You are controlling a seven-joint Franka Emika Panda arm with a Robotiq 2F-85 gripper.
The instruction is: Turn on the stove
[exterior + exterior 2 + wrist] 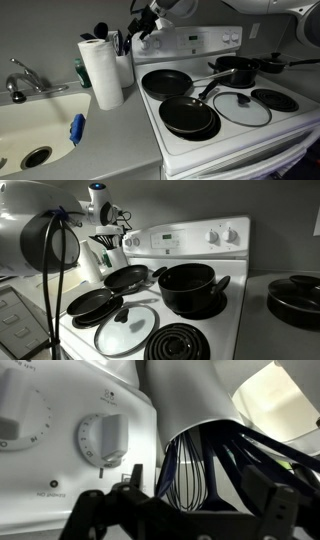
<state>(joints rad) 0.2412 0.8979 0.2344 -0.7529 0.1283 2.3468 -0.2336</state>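
Note:
The white stove [262, 127] shows in both exterior views, with a raised back panel [200, 238] of round white knobs. My gripper [146, 26] hovers at the knob end of the panel nearest the utensil holder; it also shows in an exterior view [110, 222]. In the wrist view a round knob [105, 438] is close ahead on one side, with a second knob [20, 420] at the edge. My gripper [195, 512] is open and empty, its fingers wide apart. It touches no knob. A whisk [185, 465] stands in the utensil holder behind the gap.
Two black frying pans [165, 82] [188, 115], a glass lid [240, 108] and a black pot [235, 70] sit on the burners. One coil burner [273, 99] is bare. A utensil holder [122, 58], paper towel roll [100, 70] and sink [35, 120] stand beside the stove.

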